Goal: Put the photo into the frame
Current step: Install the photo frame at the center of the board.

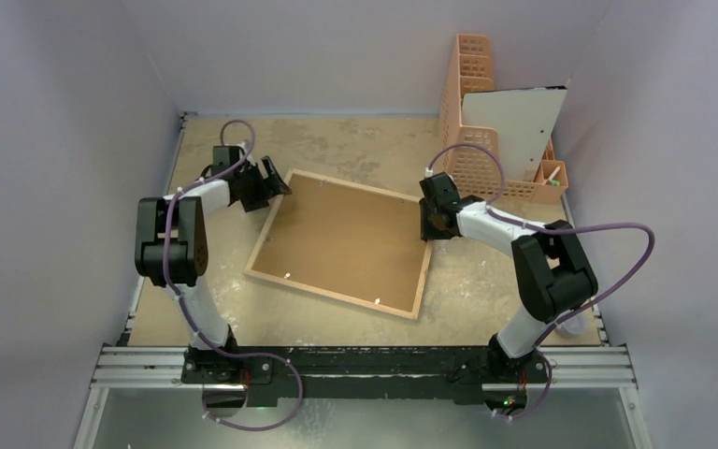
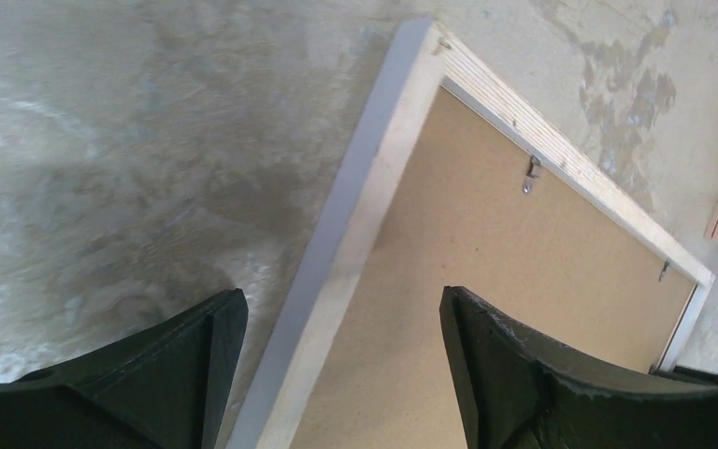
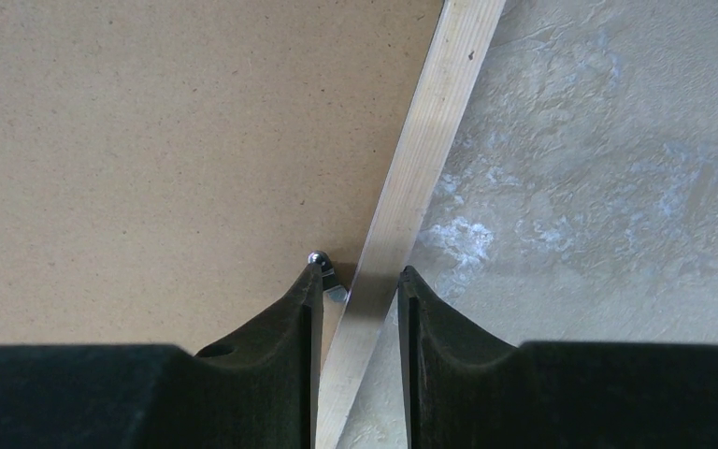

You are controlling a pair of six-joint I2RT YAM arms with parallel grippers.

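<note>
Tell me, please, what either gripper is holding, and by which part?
The right gripper straddles the frame's wooden rim; firm contact cannot be told. The left gripper holds nothing.
</note>
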